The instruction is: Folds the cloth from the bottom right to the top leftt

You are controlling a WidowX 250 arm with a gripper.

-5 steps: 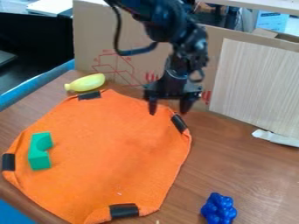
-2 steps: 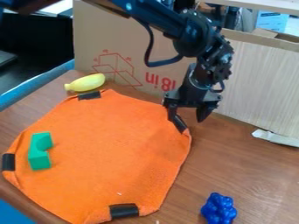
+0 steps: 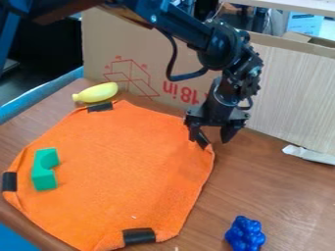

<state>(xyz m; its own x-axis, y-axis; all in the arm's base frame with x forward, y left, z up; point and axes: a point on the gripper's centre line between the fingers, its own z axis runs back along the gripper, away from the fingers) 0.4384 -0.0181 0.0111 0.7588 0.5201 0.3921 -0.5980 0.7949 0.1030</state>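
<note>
1 ea: cloth (image 3: 124,162), banana (image 3: 97,92), block (image 3: 45,169), blu cluster (image 3: 245,234); 4 blk tabs (image 3: 139,236).

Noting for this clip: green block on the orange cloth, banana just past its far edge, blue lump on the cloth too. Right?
Not quite: the camera view shows the blue lump on the wooden table, off the cloth. The green block is on it and the banana just past its far edge.

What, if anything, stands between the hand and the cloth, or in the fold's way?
Nothing visible stands between the hand and the cloth. A green block lies on its left part and could hinder folding.
</note>
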